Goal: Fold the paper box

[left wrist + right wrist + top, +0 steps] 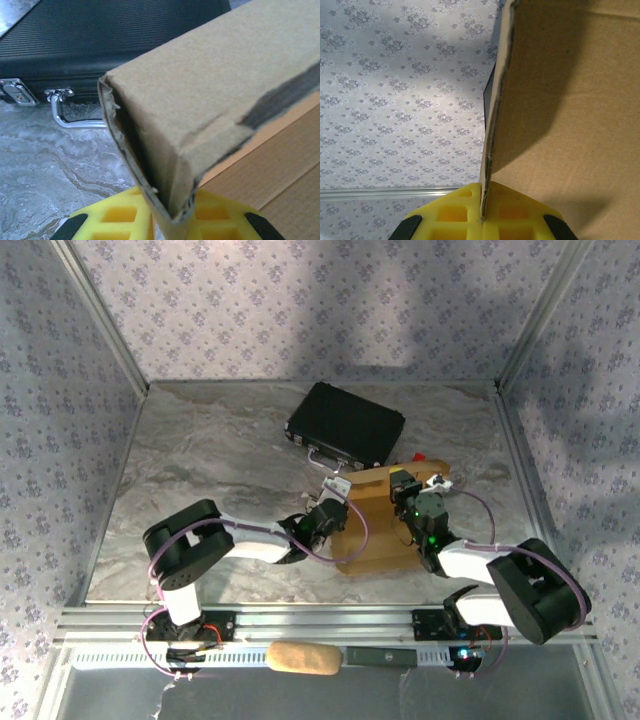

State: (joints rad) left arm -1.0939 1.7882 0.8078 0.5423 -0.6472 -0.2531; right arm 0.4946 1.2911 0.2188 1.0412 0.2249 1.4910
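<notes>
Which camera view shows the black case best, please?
The top view: the whole case is seen there, its outline plain, beyond the box. The left wrist view gives a close look at one ribbed side, with a latch and the handle; the box covers its right part.

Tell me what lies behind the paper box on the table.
A black case with a metal handle lies just behind the paper box. The box hides part of the case's front in the left wrist view.

Robot lab cell, wallpapered walls [300, 300], marble tabletop [200, 460]
</notes>
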